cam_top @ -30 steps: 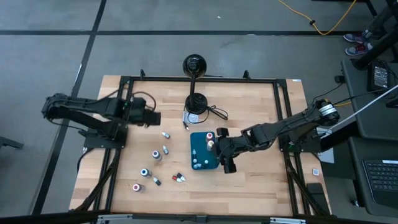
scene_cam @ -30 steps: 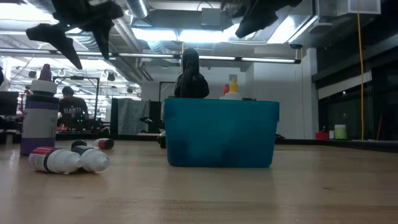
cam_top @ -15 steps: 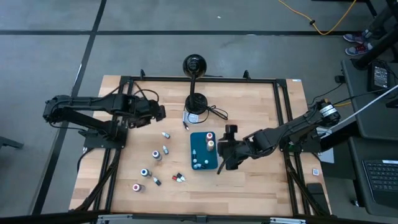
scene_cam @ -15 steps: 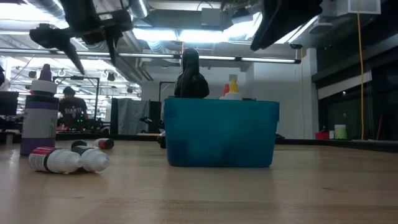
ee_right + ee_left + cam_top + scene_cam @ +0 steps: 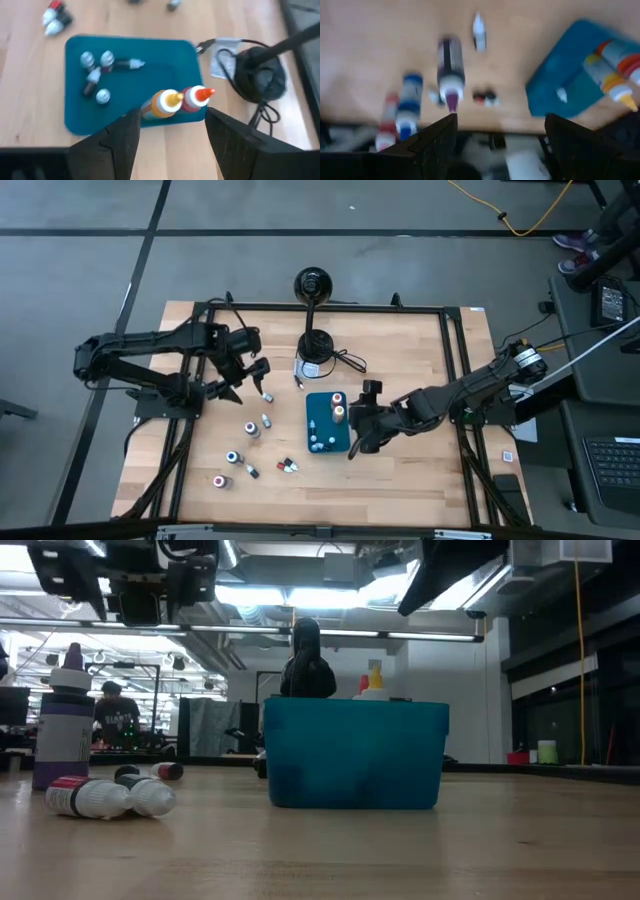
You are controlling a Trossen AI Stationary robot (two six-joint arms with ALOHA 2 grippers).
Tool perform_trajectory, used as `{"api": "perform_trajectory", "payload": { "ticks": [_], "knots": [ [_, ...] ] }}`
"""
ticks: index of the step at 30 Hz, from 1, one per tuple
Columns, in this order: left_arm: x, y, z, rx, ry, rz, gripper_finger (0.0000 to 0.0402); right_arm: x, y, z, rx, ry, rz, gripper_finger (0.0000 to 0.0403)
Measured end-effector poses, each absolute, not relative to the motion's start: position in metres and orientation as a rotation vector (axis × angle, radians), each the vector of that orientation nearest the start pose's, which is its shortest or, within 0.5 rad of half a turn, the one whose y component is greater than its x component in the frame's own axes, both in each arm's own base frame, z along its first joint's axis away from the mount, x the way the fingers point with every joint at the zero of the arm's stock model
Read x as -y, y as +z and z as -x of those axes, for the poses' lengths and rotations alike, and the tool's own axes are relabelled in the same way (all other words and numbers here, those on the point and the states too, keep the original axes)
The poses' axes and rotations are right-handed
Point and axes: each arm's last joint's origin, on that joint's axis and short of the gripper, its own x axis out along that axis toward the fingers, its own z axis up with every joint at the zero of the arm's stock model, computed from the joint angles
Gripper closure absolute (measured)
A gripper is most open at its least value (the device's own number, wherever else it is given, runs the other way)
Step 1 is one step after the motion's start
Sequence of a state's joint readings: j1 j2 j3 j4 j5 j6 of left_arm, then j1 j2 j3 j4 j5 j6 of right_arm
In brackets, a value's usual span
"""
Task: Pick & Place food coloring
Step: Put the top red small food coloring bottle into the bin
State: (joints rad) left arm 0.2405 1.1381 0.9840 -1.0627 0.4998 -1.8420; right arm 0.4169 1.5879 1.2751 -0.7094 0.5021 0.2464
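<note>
Your left tool (image 5: 243, 378) hangs over the upper left part of the counter (image 5: 400, 470) in the high view, its fingers spread apart and holding nothing. Just below and right of it lie the loose food coloring bottles (image 5: 252, 428): a scatter running down toward the lower left of the frame, some upright, some on their sides. In the left wrist view the same bottles show blurred beyond the dark fingers (image 5: 432, 145), with a purple-tipped one (image 5: 451, 70) nearest.

Your right tool (image 5: 362, 420) sits at the right edge of the teal tray (image 5: 318, 416), near the middle of the frame, fingers parted and empty. In the right wrist view the tray (image 5: 75, 120) holds several small bottles (image 5: 95, 77) lying together plus an orange-capped bottle (image 5: 162, 102) and a red-capped bottle (image 5: 197, 97) side by side at the near wall. A black stand (image 5: 316, 345) rests above the tray.
</note>
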Motion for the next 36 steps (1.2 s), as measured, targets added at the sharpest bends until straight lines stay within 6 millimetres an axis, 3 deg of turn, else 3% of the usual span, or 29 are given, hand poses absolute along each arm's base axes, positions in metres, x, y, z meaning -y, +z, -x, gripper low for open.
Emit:
{"api": "perform_trajectory", "payload": {
  "ticks": [7,13,19,23,29,36],
  "knots": [
    [-0.048,0.273,-0.192,-1.015,0.974,2.112,0.011,-0.116,0.271,-0.3,-0.833,-0.376,0.204,0.0179],
    [-0.063,0.239,-0.203,-0.961,0.987,2.162,0.0109,-0.114,0.269,-0.297,-0.869,-0.393,0.206,0.0179],
    [-0.077,0.209,-0.224,-0.921,0.744,2.242,0.0109,-0.116,0.266,-0.289,-0.958,-0.306,0.155,0.0179],
    [-0.091,0.201,-0.226,-0.931,0.635,2.264,0.0109,-0.122,0.276,-0.267,-0.88,-0.28,0.093,0.0179],
    [-0.109,0.194,-0.219,-0.942,0.561,2.262,0.0109,-0.106,0.28,-0.219,-0.705,-0.254,0.02,0.0179],
    [-0.125,0.176,-0.214,-0.948,0.621,2.268,0.0109,-0.096,0.273,-0.187,-0.527,-0.146,-0.034,0.0179]
  ]
}}
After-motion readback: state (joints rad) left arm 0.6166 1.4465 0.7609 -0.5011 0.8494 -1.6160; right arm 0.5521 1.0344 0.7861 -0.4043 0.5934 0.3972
